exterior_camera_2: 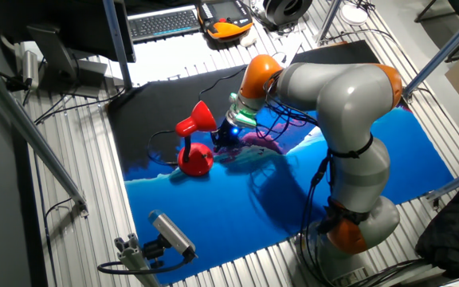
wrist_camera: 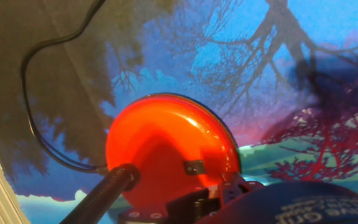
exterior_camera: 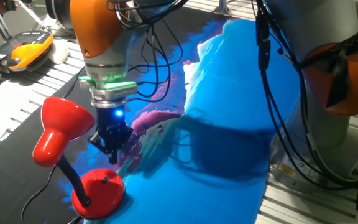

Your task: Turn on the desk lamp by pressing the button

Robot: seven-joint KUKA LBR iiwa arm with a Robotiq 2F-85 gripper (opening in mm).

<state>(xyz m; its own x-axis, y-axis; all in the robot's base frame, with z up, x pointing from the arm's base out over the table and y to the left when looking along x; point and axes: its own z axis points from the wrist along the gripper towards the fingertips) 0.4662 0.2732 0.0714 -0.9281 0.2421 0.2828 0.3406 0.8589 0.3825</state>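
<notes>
No writing reads clearly on the desk lamp (exterior_camera: pixel 73 149), which stands at the blue cloth's (exterior_camera: pixel 241 112) near edge. The gripper (exterior_camera: pixel 113 157) hangs just above the base beside the button (wrist_camera: pixel 193 167); its fingers are closed together. Open cloth lies beyond the lamp.

I am seeing the glossy red plastic desk lamp (exterior_camera: pixel 73 152) gleaming, its ribbed black bendy neck (wrist_camera: pixel 107 190) looking matt; my black pincer (exterior_camera: pixel 112 151) is hanging over a printed blue cloth (exterior_camera: pixel 229 118) on the ridged metal table (exterior_camera_2: pixel 78 199).
</notes>
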